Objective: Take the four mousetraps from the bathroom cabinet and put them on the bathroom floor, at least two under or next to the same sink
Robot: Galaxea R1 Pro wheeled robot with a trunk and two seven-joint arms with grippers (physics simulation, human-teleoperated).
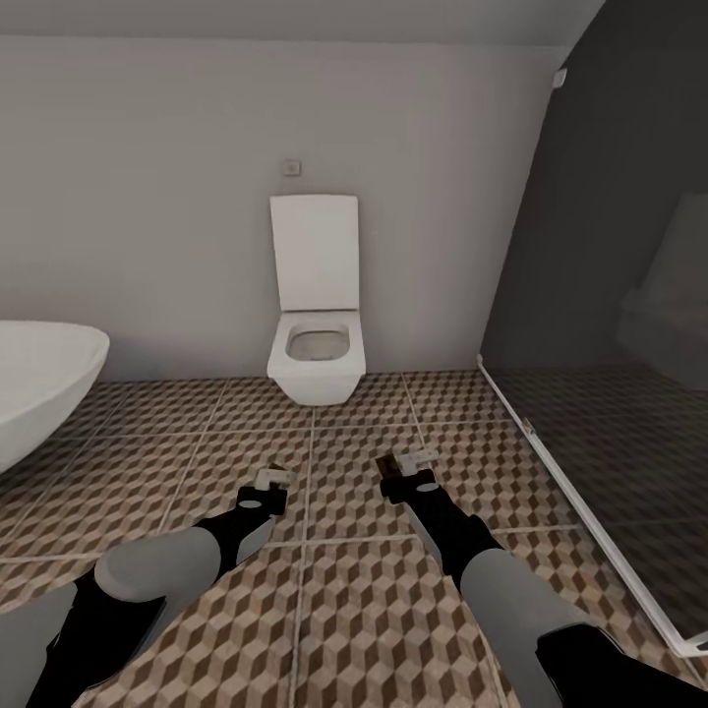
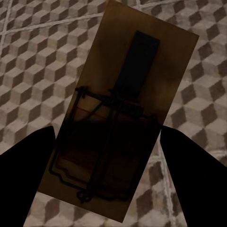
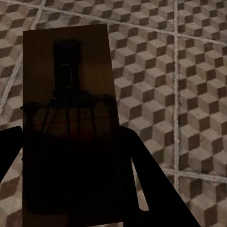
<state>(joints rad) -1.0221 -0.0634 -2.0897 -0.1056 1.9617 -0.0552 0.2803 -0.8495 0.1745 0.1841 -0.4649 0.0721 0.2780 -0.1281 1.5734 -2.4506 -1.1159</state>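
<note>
Right, both arms reach out low over the bathroom floor (image 1: 324, 600), each w/ a mousetrap clamped in its fingers. The left gripper (image 1: 267, 489) has closed on one mousetrap (image 2: 118, 118) — seen from the left wrist cam it's a flat brown wooden board, tilted, w/ a dark bar running down the middle, thin dark wire bent across the lower half and a faint red line under the wire. Black fingers (image 2: 26, 175) press on both long edges of the board. The right gripper (image 1: 413, 470) grips a second mousetrap (image 3: 68, 123), same sort: brown rectangular board, dark block near the far end, wire frame across the middle, reddish tint below it; the near half sits in shadow, so detail there is hard to read. Its fingers (image 3: 146, 184) also sit against the board's sides. In the head view both traps show only as tiny pale-brown bits at the fingertips, held above the tiles, not lying on them.

Floor is big square tiles w/ a brown, beige and white cube print, pale grout. Straight ahead — a white toilet (image 1: 316, 305) w/ lid up against the grey wall. A white tub (image 1: 39, 379) curves in at the left edge, a dark glass shower screen (image 1: 610, 374) stands at the right.
</note>
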